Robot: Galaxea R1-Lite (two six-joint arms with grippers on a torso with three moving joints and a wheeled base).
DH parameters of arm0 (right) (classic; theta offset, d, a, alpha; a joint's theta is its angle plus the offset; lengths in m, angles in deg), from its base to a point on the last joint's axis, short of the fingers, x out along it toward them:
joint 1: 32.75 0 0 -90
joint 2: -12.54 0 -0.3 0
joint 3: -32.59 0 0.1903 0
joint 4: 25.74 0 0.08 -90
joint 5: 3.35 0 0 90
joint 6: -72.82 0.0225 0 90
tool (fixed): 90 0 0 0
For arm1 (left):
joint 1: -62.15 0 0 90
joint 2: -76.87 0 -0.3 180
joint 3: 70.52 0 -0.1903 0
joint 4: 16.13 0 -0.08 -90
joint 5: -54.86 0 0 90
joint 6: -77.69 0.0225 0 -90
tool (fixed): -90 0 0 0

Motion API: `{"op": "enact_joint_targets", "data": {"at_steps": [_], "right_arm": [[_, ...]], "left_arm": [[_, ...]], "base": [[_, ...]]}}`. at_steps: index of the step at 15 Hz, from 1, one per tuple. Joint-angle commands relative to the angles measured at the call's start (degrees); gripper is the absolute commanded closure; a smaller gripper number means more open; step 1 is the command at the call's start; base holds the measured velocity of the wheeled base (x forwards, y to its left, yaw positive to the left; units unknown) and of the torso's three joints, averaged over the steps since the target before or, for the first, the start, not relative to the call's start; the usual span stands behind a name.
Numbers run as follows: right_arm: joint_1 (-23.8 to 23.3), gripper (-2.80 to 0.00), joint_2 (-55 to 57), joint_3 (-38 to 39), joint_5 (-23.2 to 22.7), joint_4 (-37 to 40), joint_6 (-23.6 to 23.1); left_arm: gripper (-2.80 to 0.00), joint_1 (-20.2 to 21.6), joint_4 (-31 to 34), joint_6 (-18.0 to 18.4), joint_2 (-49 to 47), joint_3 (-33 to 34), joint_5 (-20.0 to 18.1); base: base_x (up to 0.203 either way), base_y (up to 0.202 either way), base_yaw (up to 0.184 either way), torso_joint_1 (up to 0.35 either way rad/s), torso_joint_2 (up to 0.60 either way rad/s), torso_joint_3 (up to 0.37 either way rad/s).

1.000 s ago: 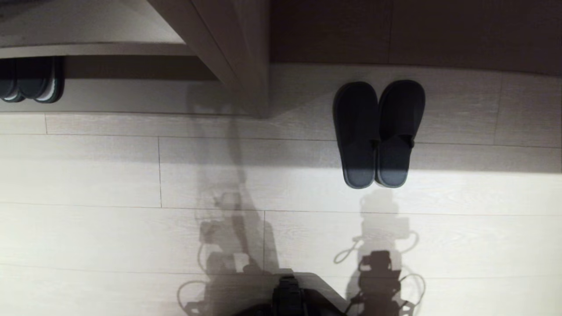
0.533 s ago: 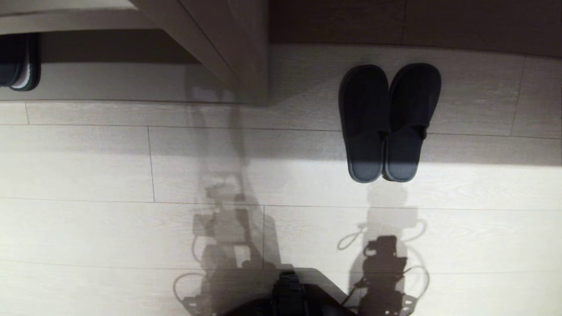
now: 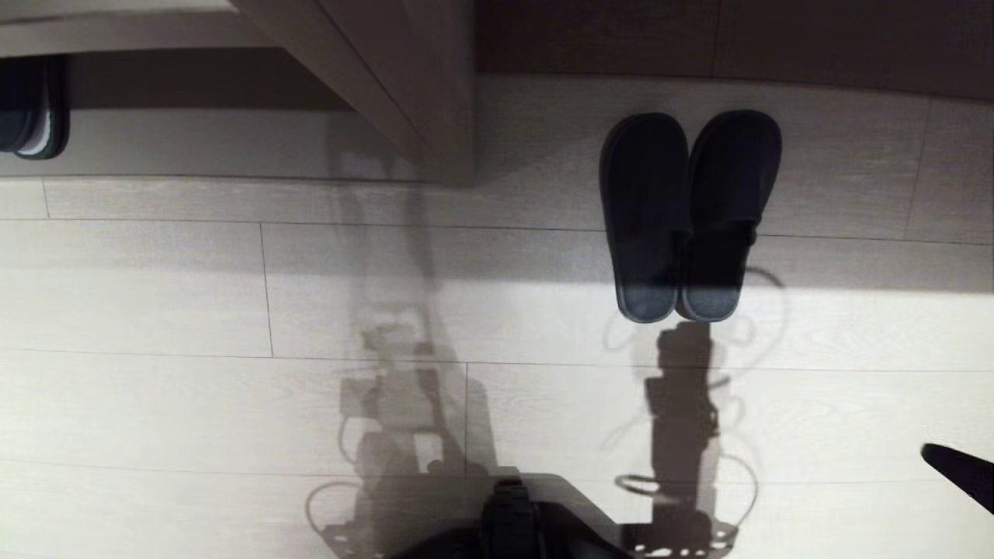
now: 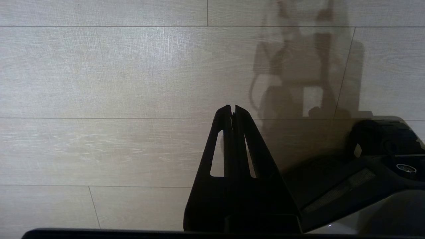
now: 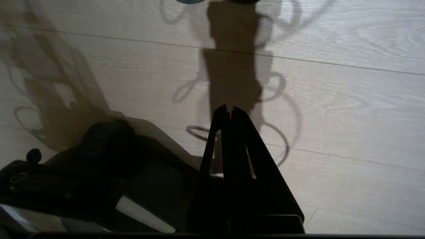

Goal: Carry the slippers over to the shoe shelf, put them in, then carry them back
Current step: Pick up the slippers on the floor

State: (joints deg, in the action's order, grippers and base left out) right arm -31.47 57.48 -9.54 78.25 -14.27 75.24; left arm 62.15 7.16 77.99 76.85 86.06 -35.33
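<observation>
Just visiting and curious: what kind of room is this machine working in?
Probably a home or hotel entryway: pale wood-plank floor, a pair of dark slippers on it, and a low built-in shoe shelf holding another pair.

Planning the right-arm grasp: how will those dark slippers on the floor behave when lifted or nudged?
The slippers look flat, thin-soled and made of fabric, so probably light and floppy; gripped at one end, the other may sag. They lie flat, so tipping or rolling seems unlikely. On the smooth plank floor a nudge would probably slide them.
</observation>
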Motion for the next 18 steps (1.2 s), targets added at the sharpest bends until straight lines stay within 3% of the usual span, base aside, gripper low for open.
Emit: {"op": "enact_joint_targets", "data": {"at_steps": [1,4,6,7,9,12,15,18], "right_arm": [[1.0,0.00,21.1,-2.6,-0.5,-7.6,-0.2],[5.3,0.00,40.0,-5.9,0.3,-27.4,-0.8],[10.1,0.00,49.5,-7.7,5.9,-37.4,-2.5],[12.4,-2.80,52.7,-8.7,9.3,-43.3,-3.9],[14.9,-2.80,55.9,-10.6,12.6,-51.8,-6.0],[14.9,-2.80,57.7,-11.5,14.4,-58.0,-12.7],[14.4,-2.80,62.6,-12.4,16.5,-71.3,-15.0],[14.4,-2.80,63.9,-14.9,19.3,-73.6,-15.8]], "left_arm": [[0.00,0.0,0.0,0.0,0.1,0.0,0.0],[0.00,0.0,0.1,0.0,0.0,0.0,0.0],[0.00,0.0,0.1,0.0,0.0,0.0,0.0],[0.00,0.0,0.0,0.0,0.1,0.0,0.0],[0.00,0.0,0.1,0.0,0.1,0.0,0.0],[0.00,0.0,0.1,0.0,0.0,0.0,0.0],[0.00,0.0,0.1,0.0,0.0,0.0,0.0],[0.00,0.0,0.0,0.0,0.1,0.0,0.0]], "base": [[0.000,0.000,0.000,0.000,0.00,0.000],[0.000,0.000,0.000,0.000,0.00,0.000],[0.000,0.000,0.000,0.000,0.00,0.000],[0.000,0.000,0.000,0.000,0.00,0.000],[0.000,0.000,0.000,0.000,0.00,0.000],[0.000,0.000,0.000,0.000,0.00,0.000],[0.000,0.000,0.000,0.000,0.00,0.000],[0.000,0.000,0.000,0.000,0.00,0.000]]}}
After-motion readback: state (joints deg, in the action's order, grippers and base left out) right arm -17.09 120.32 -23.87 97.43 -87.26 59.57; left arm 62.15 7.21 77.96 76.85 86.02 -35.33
